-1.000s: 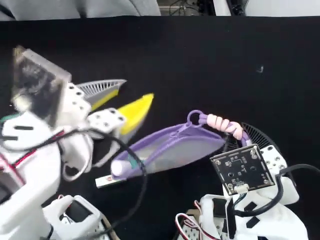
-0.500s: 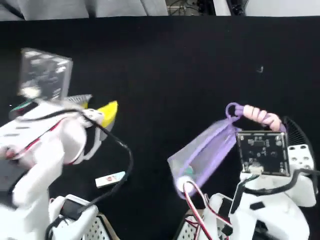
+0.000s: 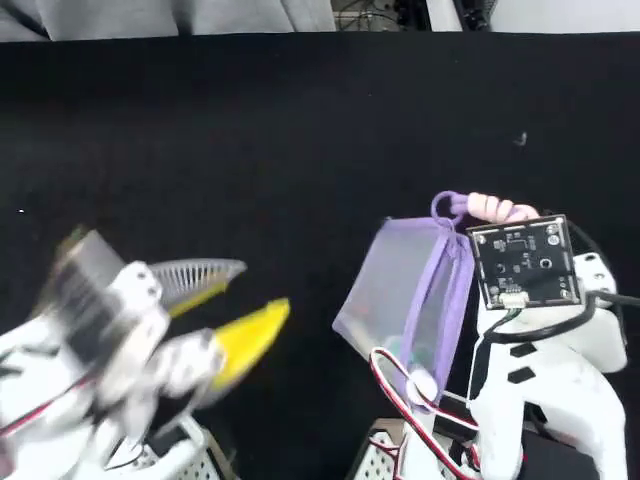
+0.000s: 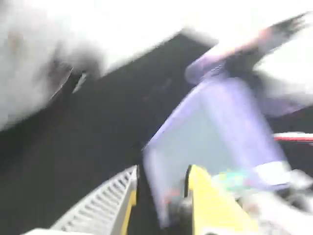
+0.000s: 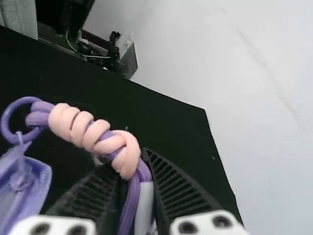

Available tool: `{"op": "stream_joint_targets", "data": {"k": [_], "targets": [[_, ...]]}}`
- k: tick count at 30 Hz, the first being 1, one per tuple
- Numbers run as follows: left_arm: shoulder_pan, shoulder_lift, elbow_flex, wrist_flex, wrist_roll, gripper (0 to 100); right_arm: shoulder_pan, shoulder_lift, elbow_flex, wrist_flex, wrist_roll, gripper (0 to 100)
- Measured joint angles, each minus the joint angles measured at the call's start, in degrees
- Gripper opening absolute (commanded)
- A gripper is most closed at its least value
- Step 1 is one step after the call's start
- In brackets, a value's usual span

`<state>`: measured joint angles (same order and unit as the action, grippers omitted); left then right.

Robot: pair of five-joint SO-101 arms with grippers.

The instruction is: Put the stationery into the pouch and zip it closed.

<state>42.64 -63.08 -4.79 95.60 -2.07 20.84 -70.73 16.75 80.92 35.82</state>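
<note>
Pouch [image 3: 395, 290]: hangs above the counter's [image 3: 300, 120] front right edge by its braided cord [image 5: 93, 132], pinched in the jaws of the right gripper [image 5: 128, 176], likely to keep its opening uppermost; left gripper [image 3: 228, 302], jaws spread, empty.

Looks like a robotics lab bench: black-draped table [image 3: 300, 120], bare white wall [image 5: 234, 73], cables and dark electronics [image 5: 95, 46] behind the table's far edge, exposed camera board [image 3: 522, 262] on a white arm [image 3: 540, 400].
</note>
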Motion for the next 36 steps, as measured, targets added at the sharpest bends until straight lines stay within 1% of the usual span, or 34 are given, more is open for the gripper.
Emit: {"op": "stream_joint_targets", "data": {"k": [3,5,8,14,17,20,24,27,30,33,36], "targets": [[11.69,-3.43,0.35,-2.64,0.00,17,-2.11,0.00,0.00,0.00,0.00,1.1],[16.97,-3.60,0.35,-3.34,-0.09,17,-3.60,0.00,0.00,0.00,0.00,1.1],[19.34,-3.43,0.44,-3.60,-0.09,17,-7.03,0.00,0.00,0.00,-1.05,1.1],[25.49,-3.16,0.44,-3.60,-0.09,18,-16.44,0.09,-0.97,0.00,-4.48,1.1],[27.69,-3.16,2.64,-3.96,-0.09,18,-20.57,0.09,-3.08,0.00,-6.59,1.1],[28.22,-3.16,7.74,-5.27,-0.09,18,-24.18,0.09,-3.87,0.00,-8.00,1.1],[28.22,-4.57,18.20,-10.20,-0.09,18,-29.89,0.09,-3.87,0.00,-9.58,1.1],[28.22,-8.97,25.76,-14.59,-0.09,18,-33.41,0.09,-3.87,0.00,-10.29,1.1],[28.22,-14.59,31.12,-16.88,-0.26,17,-34.73,0.09,-3.87,0.00,-10.37,1.1],[25.41,-20.57,33.67,-16.97,-5.19,17,-35.08,1.41,-4.04,0.00,-10.46,1.1],[19.78,-22.42,34.37,-15.21,-7.91,17,-35.08,5.01,-3.96,0.00,-10.46,1.1]]}}
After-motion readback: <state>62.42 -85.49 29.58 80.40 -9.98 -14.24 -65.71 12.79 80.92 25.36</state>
